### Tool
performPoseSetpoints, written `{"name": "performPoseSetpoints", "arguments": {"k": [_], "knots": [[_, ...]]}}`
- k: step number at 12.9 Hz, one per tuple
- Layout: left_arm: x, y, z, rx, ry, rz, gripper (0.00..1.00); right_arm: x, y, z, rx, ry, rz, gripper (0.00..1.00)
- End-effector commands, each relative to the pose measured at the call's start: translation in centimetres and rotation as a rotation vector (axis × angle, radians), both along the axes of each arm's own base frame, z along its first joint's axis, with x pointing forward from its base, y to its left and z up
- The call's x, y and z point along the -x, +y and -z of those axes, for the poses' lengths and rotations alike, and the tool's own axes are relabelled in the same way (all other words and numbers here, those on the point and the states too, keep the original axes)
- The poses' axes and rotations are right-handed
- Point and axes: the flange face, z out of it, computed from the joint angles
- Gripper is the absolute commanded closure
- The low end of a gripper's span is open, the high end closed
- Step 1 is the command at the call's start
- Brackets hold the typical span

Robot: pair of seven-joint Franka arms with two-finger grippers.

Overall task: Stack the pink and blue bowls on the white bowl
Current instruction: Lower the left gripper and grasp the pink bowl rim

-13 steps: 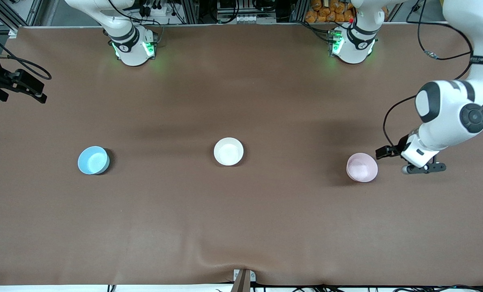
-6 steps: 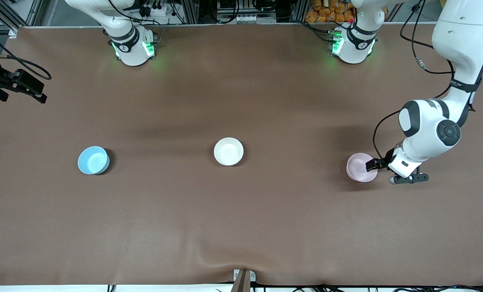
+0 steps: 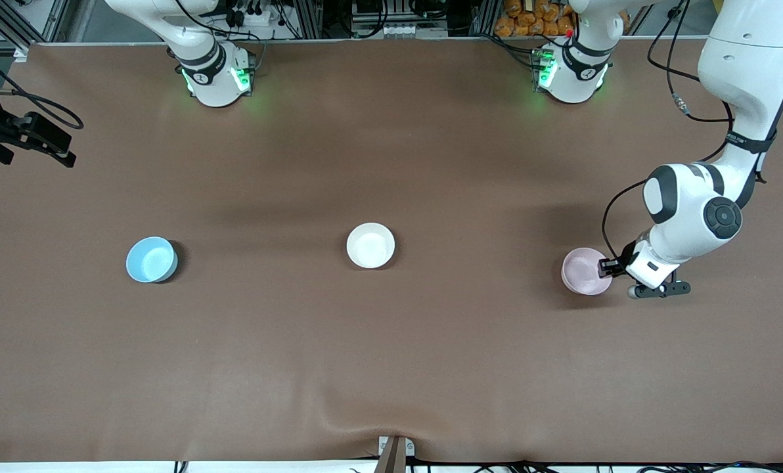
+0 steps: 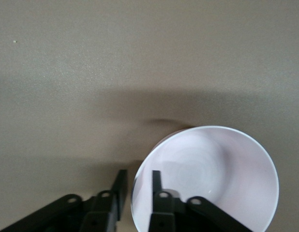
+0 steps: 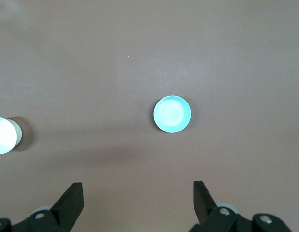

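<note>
Left gripper [image 4: 138,186] down at the pink bowl [image 3: 585,271], 1 finger inside the rim and 1 outside, closing on the wall at the side toward the left arm's end of the table. Bowl upright on the brown table cover [image 3: 391,368], mouth up, round, so no long axis to speak of. Right gripper [image 5: 138,200] held high over the table at the right arm's end, fingers spread wide, nothing between them, waiting. White bowl [image 3: 370,246] mid-table, blue bowl [image 3: 151,259] toward the right arm's end, both mouth up, well apart. All 3 bowls in 1 rough row. No readable writing on any bowl.
</note>
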Motion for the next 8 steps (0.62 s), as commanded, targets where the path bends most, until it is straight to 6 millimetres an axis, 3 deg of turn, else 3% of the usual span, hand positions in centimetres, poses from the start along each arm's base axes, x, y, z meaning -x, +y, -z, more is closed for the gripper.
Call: {"name": "performPoseSetpoints", "arguments": {"k": [1,3,5,8], "knots": [[-0.1,0.1,-0.3,0.005,-0.01,0.009,1.0,-0.2,-0.3,-0.3,-0.014,0.001,-0.003,0.0],[-0.2,-0.2,-1.7,0.003,-0.022,0.016,1.0,-0.1,-0.3,-0.3,-0.014,-0.001,-0.003,0.0],[-0.2,-1.4,-4.4,0.0,-0.042,0.022,1.0,-0.1,-0.3,-0.3,-0.014,0.001,-0.003,0.0],[0.0,-6.6,-9.1,0.024,0.016,0.008,1.0,-0.1,-0.3,-0.3,-0.014,0.001,-0.003,0.0]]}}
